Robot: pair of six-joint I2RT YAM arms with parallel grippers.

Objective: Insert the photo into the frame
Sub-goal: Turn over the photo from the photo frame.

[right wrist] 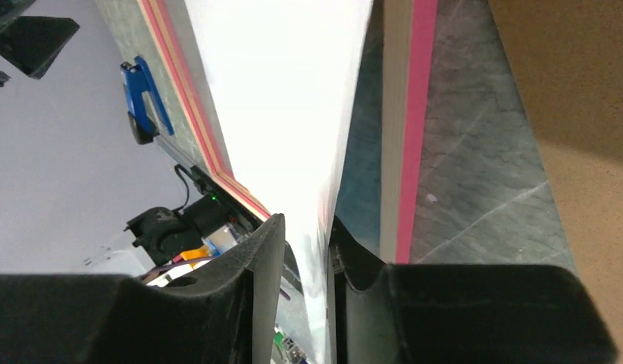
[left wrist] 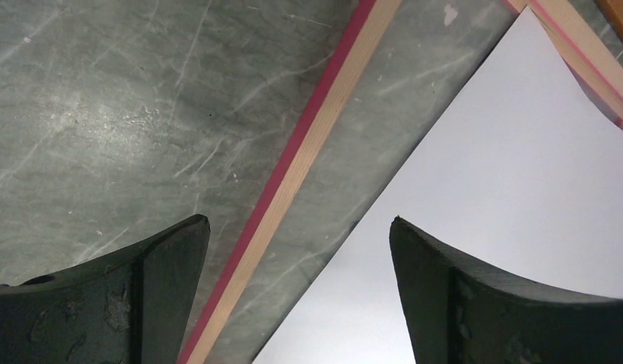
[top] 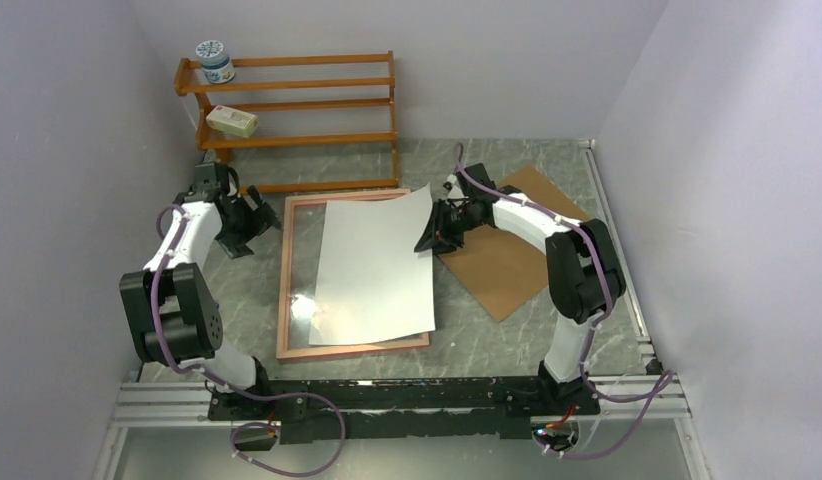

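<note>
The photo (top: 372, 265) lies white back up across the frame (top: 287, 290), which lies flat on the table with its coppery-pink back up. The photo's far right corner is curled up off the frame. My right gripper (top: 432, 232) is slightly open around that corner; in the right wrist view the white sheet (right wrist: 293, 91) runs between the fingers of the gripper (right wrist: 307, 224), next to the frame's pink rail (right wrist: 403, 114). My left gripper (top: 255, 215) is open and empty beside the frame's far left corner. In the left wrist view the gripper (left wrist: 299, 224) straddles the rail (left wrist: 308, 152) and the photo's edge (left wrist: 505, 189).
A brown hardboard sheet (top: 507, 260) lies right of the frame, under my right arm, and also shows in the right wrist view (right wrist: 589, 114). A wooden slatted rack (top: 297, 100) stands at the back with a jar (top: 215, 60) and a small box (top: 232, 121). Walls close both sides.
</note>
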